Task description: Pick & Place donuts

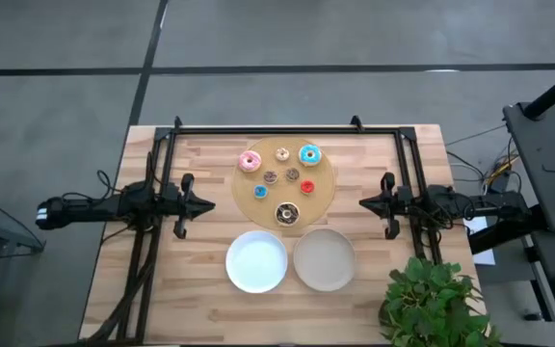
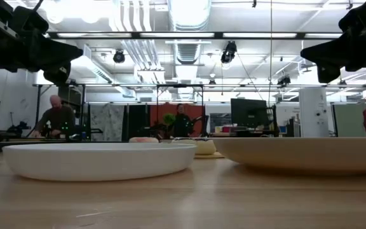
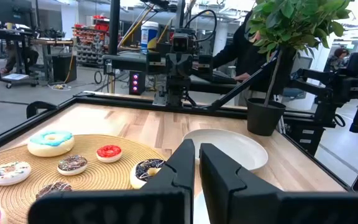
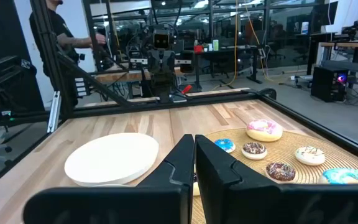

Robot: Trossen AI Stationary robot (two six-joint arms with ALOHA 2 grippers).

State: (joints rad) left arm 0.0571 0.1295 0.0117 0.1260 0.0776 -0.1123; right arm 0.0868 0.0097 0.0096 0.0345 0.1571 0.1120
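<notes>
Several toy donuts lie on the round woven board [image 1: 328, 166]: pink [image 1: 250, 161], tan [image 1: 282, 153], light blue [image 1: 310, 154], two tiny brown ones [image 1: 271, 177], red [image 1: 307, 187], tiny blue [image 1: 260, 191] and dark chocolate [image 1: 287, 213]. The left wrist view shows the light blue [image 3: 50, 142], red [image 3: 109, 152] and dark chocolate [image 3: 146, 169] donuts. The right wrist view shows the pink one [image 4: 264, 129]. My left gripper [image 1: 210, 203] hovers shut, left of the board. My right gripper [image 1: 362, 202] hovers shut, right of it. Neither touches anything.
A white plate [image 1: 256, 261] and a beige plate [image 1: 325, 258] sit side by side near the front edge, below the board. A potted plant [image 1: 427, 299] stands at the table's near right corner. A black frame [image 1: 287, 129] runs along the far edge and sides. People are in the room beyond.
</notes>
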